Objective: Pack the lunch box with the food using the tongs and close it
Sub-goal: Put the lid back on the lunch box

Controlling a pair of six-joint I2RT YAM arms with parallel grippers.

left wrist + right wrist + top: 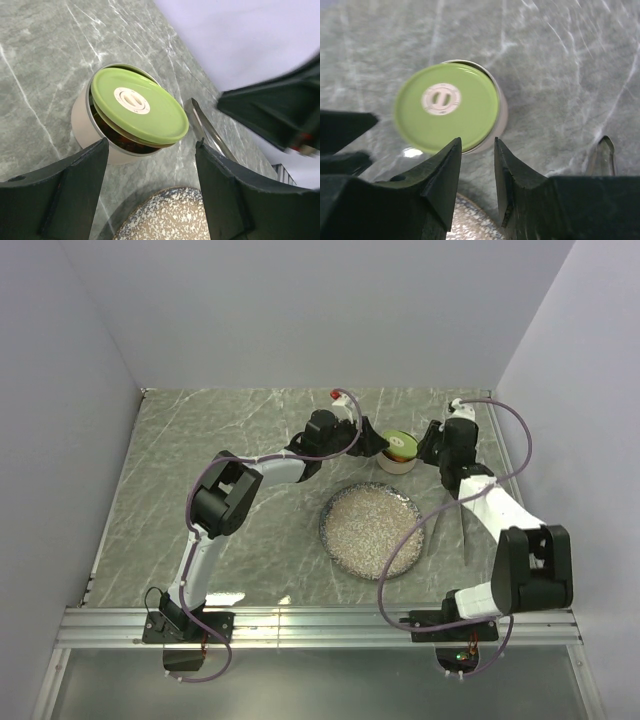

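Top external view: the lunch box (399,464) stands on the grey marbled table (200,450), with the speckled plate (372,530) just on its near side. The left gripper (376,445) sits close against the lunch box's left side and the right gripper (426,452) close against its right side, so the tin lies between the two.

From the left wrist, the lime-green lid (137,107) rests tilted on the lunch box rather than seated flat. Its near edge is raised off the rim, and dark red-brown food (125,143) shows in the gap beneath it, inside the tin. The left fingers (70,192) are spread wide apart with nothing between them. The tin sits just beyond their tips, and I cannot tell whether either tip touches its wall. The tongs (205,127) lie on the table on the lunch box's far side from this gripper, towards the right arm and apart from the tin.

From the right wrist, the lid overhangs the lunch box on one side, and the steel rim shows bare on the other. The right fingers (445,172) stand a narrow gap apart, gripping nothing, with their tips just short of the lid's edge.
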